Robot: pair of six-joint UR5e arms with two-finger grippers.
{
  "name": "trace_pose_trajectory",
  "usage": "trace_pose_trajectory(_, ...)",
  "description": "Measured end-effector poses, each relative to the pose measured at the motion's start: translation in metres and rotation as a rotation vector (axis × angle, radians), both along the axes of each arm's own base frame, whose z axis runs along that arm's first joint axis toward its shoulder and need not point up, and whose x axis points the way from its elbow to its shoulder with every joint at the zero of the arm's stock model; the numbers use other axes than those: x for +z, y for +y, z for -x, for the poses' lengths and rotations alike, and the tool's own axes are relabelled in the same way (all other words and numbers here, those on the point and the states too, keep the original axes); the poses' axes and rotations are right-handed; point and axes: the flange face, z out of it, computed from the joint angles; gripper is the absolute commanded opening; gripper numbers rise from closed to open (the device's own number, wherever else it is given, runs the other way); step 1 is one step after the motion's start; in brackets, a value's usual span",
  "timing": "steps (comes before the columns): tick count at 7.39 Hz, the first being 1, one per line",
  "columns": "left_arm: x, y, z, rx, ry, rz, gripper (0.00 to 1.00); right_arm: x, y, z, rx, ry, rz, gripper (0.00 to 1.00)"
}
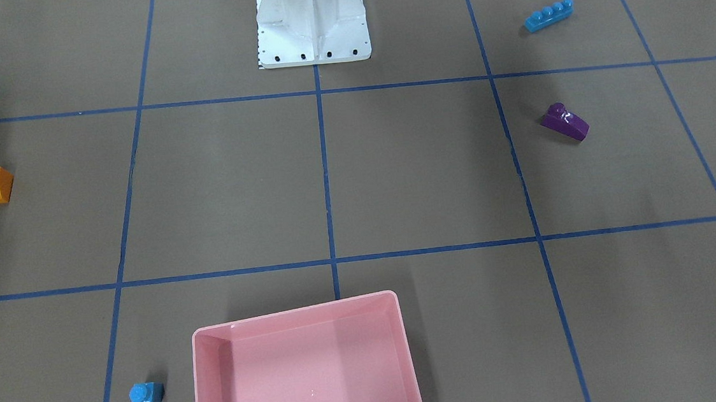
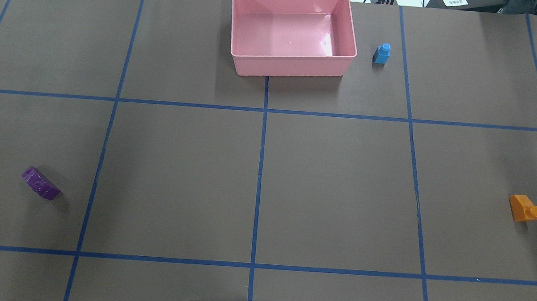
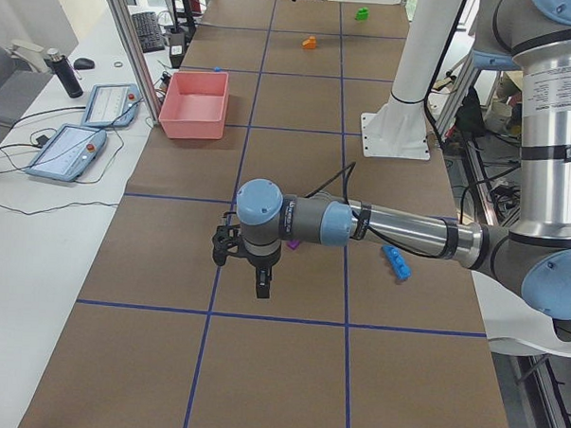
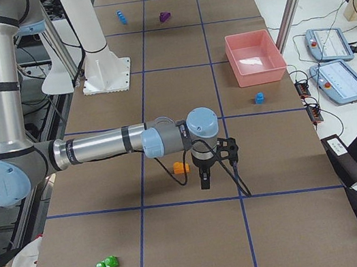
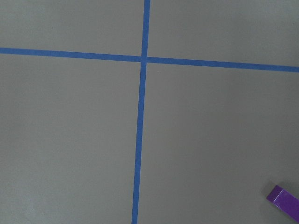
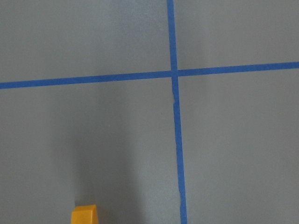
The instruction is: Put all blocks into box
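Note:
The empty pink box point(image 2: 293, 67) stands at the table's far edge, but at the near edge in the front view point(image 1: 296, 313). The small blue brick point(image 2: 382, 53) stands just right of it. The purple brick point(image 2: 40, 183) lies at the left and the orange brick point(image 2: 524, 208) at the right. The long blue brick point(image 1: 548, 15) lies near the robot's base side. The green brick point(image 4: 107, 264) lies at the table's right end. My left gripper point(image 3: 261, 287) hangs beside the purple brick point(image 5: 284, 201). My right gripper point(image 4: 205, 183) hangs beside the orange brick point(image 4: 182, 168). I cannot tell whether either is open.
The white robot base point(image 1: 312, 25) stands at the middle of the near edge. Blue tape lines divide the brown table into squares. Control tablets point(image 3: 80, 139) lie on the white side table beyond the box.

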Motion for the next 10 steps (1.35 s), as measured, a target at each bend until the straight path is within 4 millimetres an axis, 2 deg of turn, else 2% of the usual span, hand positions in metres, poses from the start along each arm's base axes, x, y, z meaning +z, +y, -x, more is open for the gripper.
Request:
trace_pose_trajectory(4,-0.009,0.001,0.000,0.000,0.002,-0.024,1.00,-0.004,-0.004,0.000,0.001,-0.001,-0.007,1.00)
trace_pose_trajectory(7,-0.018,-0.002,-0.005,0.007,0.005,-0.079,1.00,0.002,0.001,0.001,0.002,-0.007,0.010,1.00)
trace_pose_trajectory(8,-0.018,-0.003,-0.005,0.007,0.005,-0.095,1.00,0.006,0.007,0.000,0.000,-0.006,0.003,1.00)
trace_pose_trajectory(9,-0.019,-0.003,-0.005,0.008,0.006,-0.106,1.00,0.014,0.021,-0.001,-0.002,-0.005,-0.029,1.00)
trace_pose_trajectory(10,-0.019,-0.003,-0.005,0.008,0.006,-0.113,1.00,0.028,0.048,-0.003,-0.004,-0.010,-0.085,1.00)
